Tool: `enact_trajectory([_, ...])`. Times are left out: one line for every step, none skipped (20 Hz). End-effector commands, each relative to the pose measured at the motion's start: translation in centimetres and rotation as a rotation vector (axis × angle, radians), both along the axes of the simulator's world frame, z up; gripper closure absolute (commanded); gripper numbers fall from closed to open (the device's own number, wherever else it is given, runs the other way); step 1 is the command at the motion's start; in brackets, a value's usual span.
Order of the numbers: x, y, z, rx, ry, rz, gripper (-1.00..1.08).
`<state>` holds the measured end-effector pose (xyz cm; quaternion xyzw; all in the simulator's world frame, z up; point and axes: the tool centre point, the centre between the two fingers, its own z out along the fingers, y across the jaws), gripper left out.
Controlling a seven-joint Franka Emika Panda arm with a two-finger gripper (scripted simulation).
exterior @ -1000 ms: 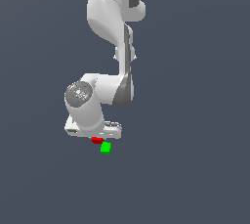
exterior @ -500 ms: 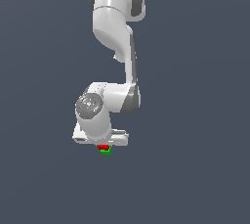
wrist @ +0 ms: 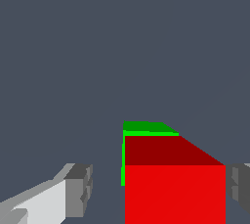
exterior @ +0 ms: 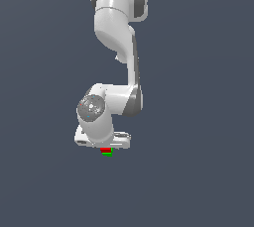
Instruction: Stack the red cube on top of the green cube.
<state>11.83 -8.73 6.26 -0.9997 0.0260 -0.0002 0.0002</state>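
Observation:
In the exterior view the red cube point(exterior: 105, 149) sits right on top of the green cube point(exterior: 107, 154), directly under the hand. My gripper point(exterior: 105, 147) hangs just above them, its fingers hidden behind the hand. In the wrist view the red cube point(wrist: 175, 189) is between the fingers of my gripper point(wrist: 158, 189). A clear gap shows between one grey fingertip point(wrist: 80, 189) and the cube, while the other fingertip point(wrist: 239, 189) stands close to its far side. The green cube point(wrist: 146, 127) peeks out from beneath the red one, slightly offset.
The white arm point(exterior: 119, 37) rises straight above the cubes. Plain dark grey ground point(exterior: 198, 171) lies all around them.
The arm has swung toward the exterior view's right and brought the red cube from beside the green cube to directly over it. One finger now stands apart from the red cube.

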Motion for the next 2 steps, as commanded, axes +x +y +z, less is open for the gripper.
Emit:
enact_trajectory([0.01, 0.00, 0.00, 0.000, 0.000, 0.000, -0.92])
enact_trajectory([0.01, 0.00, 0.00, 0.000, 0.000, 0.000, -0.92])
